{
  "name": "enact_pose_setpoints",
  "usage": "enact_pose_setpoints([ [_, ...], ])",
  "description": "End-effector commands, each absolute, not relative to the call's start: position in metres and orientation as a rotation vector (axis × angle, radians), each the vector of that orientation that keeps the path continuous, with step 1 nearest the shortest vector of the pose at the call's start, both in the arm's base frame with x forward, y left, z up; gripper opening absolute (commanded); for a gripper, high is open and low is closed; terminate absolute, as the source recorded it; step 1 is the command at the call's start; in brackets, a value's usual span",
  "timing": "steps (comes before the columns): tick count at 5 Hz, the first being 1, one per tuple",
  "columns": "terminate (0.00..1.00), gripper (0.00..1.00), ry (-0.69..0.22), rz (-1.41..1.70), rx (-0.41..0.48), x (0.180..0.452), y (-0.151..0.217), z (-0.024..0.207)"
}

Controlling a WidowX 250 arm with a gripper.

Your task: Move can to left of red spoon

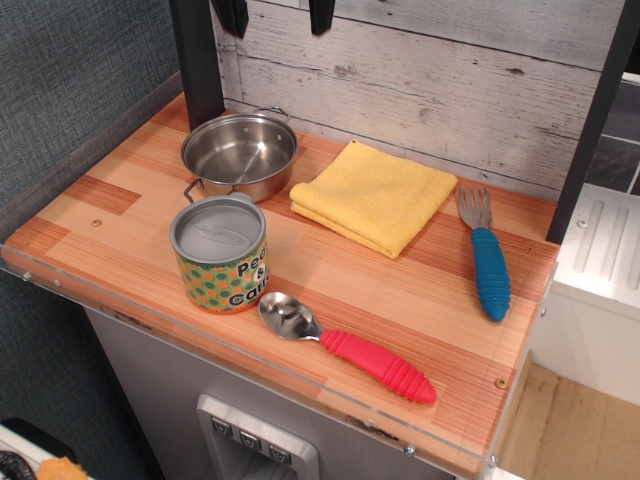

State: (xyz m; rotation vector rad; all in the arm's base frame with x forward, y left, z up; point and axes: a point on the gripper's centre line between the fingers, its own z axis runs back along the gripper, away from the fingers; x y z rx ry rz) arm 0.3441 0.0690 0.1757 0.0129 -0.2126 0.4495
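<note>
The can [220, 255], green with orange dots and a grey lid, stands upright near the front left of the wooden table. The red spoon [345, 345] lies just right of it, its metal bowl close to the can's base and its red handle pointing right. My gripper [275, 14] is high at the top edge of the view, above the steel pot. Only its two black fingertips [321, 16] show. They stand wide apart and hold nothing.
A shiny steel pot [240, 154] sits behind the can. A folded yellow cloth [374, 195] lies at the middle back. A blue-handled fork [487, 258] lies at the right. A black post [195, 60] stands at the back left. The table's front edge [250, 375] is near the can.
</note>
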Motion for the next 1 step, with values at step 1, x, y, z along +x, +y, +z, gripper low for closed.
enact_pose_setpoints([
  [1,1.00,1.00,-0.275,0.458,0.010,0.3347,0.0769,0.1967],
])
